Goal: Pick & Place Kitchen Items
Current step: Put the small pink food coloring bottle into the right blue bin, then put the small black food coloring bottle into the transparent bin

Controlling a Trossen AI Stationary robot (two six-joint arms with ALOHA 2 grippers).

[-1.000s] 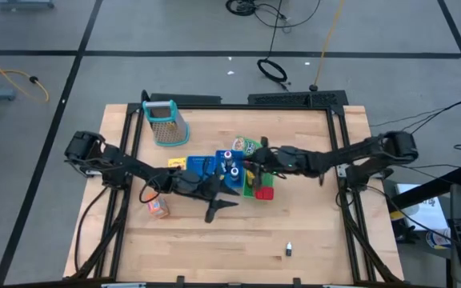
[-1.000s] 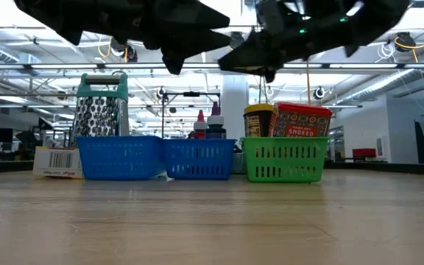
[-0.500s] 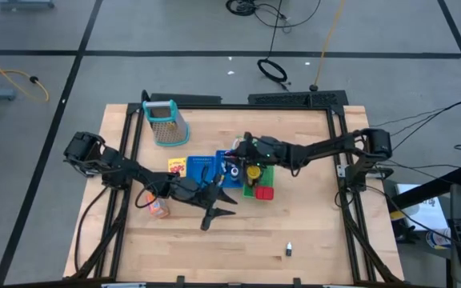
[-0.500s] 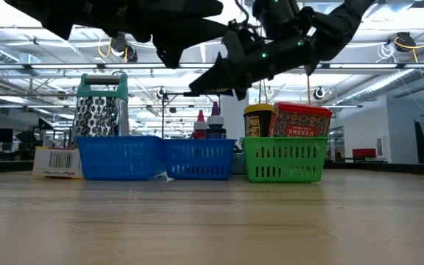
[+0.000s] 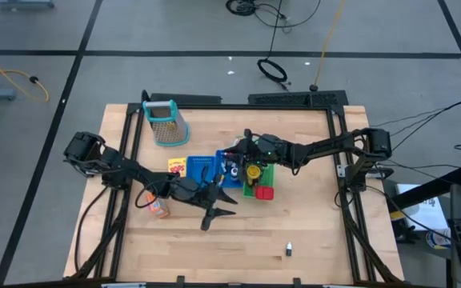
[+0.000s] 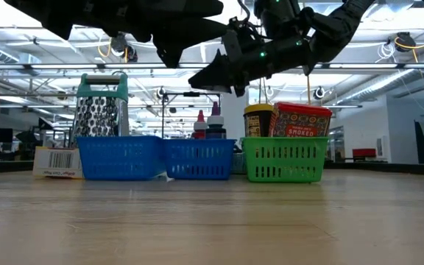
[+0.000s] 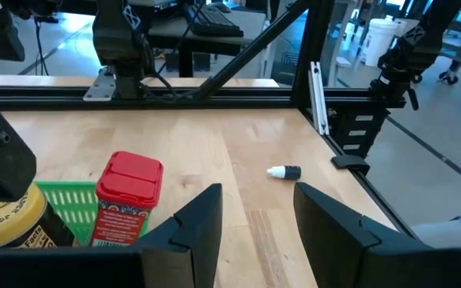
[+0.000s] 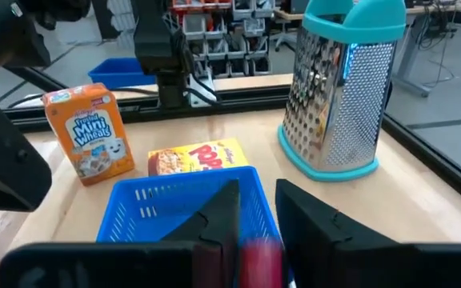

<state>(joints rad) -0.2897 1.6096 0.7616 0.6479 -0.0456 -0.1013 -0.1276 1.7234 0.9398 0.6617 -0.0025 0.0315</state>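
Observation:
My right gripper (image 5: 232,152) hovers over the blue tray (image 5: 208,170), open by a narrow gap. In the right wrist view a blurred red thing (image 8: 259,258) shows low between its fingers. Tiny bottles (image 6: 207,124) stand in the blue tray. The green tray (image 5: 256,190) holds a yellow-lidded jar (image 5: 253,171) and a red block (image 5: 264,193). My left gripper (image 5: 214,211) hangs open above the table, nearer than the trays, with nothing between its fingers. The yellow box (image 5: 177,166) and the orange packet (image 5: 158,208) sit on the table to the left. My right gripper has the blurred red thing (image 8: 259,258) low between its two fingers. Whether the fingers touch it, I cannot tell. The fingers point nearly level toward the table's left, above the blue tray.
The metal grater (image 5: 166,122) with its teal handle stands at the far left. A small bottle (image 5: 289,250) lies alone on the bare wood near the front right. Black frame rails run along the table's edges.
My right gripper has travelled toward the table's left, from above the green tray to above the blue tray, sinking a little. The trays and the things in them have stayed where they were.

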